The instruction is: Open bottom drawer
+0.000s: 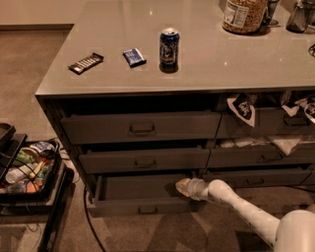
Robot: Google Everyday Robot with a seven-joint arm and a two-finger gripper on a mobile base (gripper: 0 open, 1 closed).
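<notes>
As btm drawer (140, 205) gapes, end effector (183, 187) inside

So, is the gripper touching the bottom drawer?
Cannot tell. Camera view: the gripper sits at the right end of the bottom drawer; contact is hidden.

This looks like an office break area or snack kitchen. A long island with a smooth grey worktop (221, 54) stands on brown carpet (29, 64). On it are a blue drink can (169, 47), a dark wrapped snack bar (86, 63), a small blue snack packet (134, 57) and a clear jar of dry food (244, 15). Snack packets (241, 108) hang from the right-hand drawers. A black cart tray (10, 189) at the left holds bottles. The pale gripper (183, 187) sits over the wide, shallow dark grey bottom drawer (123, 205).
</notes>
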